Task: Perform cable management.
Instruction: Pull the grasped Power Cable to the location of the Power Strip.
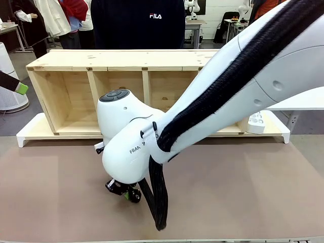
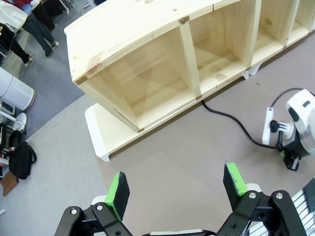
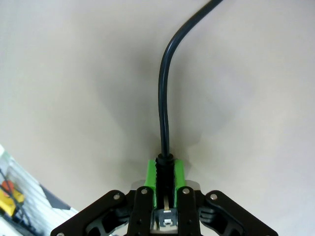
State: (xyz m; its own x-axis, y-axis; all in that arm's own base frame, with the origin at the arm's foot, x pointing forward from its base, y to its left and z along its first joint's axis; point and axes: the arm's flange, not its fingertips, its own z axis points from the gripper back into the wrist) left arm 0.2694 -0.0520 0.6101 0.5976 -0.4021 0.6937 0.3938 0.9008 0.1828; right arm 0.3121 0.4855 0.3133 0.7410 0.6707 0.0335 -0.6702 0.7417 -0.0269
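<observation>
Front view: the right arm [image 1: 276,86], white and wrapped with a braided black hose [image 1: 238,73], slants down across the middle to the brown table [image 1: 243,192]. The letters "FRAN" can be read on its wrist housing, where the hose cuts off the rest. The right gripper [image 1: 124,192] sits low at the tabletop. Behind it a wooden shelf [image 1: 121,59] lies on its side, and a person's dark top [image 1: 136,25] carries "FILA" in white.

Left wrist view: the left gripper [image 2: 176,184] hangs above the table with its green pads spread wide and nothing between them. The cable [image 2: 231,118] comes out from under the shelf's front edge. It crosses the table to the right gripper.

Right wrist view: the right gripper's pads are pressed together on the cable's ribbed collar. The glossy cord curves away over the table.
</observation>
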